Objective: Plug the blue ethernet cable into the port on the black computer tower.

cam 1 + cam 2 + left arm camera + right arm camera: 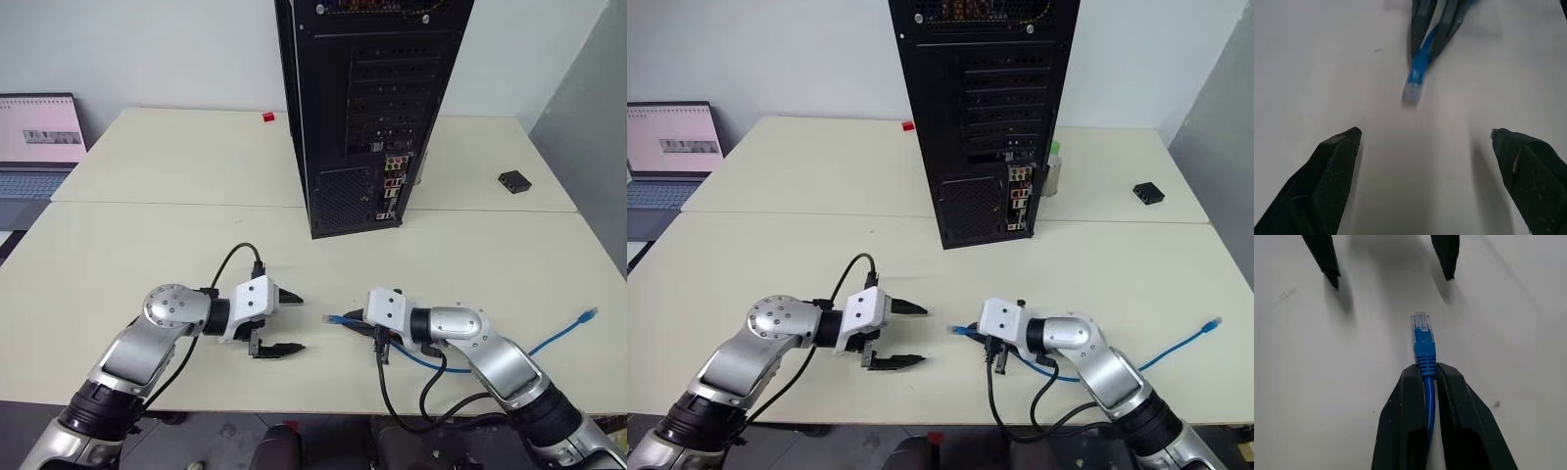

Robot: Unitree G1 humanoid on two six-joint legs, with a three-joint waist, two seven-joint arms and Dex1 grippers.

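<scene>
The right gripper (1428, 374) is clenched on the cable (1424, 350) just behind its clear plug, which sticks out toward the left gripper (284, 323). That one hangs released, fingers wide apart, near the plug. The cable's far end lies on the table (147, 245). The tower (367, 108) stands behind, ports facing the arms.

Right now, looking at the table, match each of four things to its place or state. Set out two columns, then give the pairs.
1 left tool
2 right tool
3 black computer tower
4 small black box

A shut on the blue ethernet cable
B upright, ports facing the robot
C far right of the table
D open, holding nothing

Pairs: 1-D, 2-A, 3-B, 4-C
</scene>
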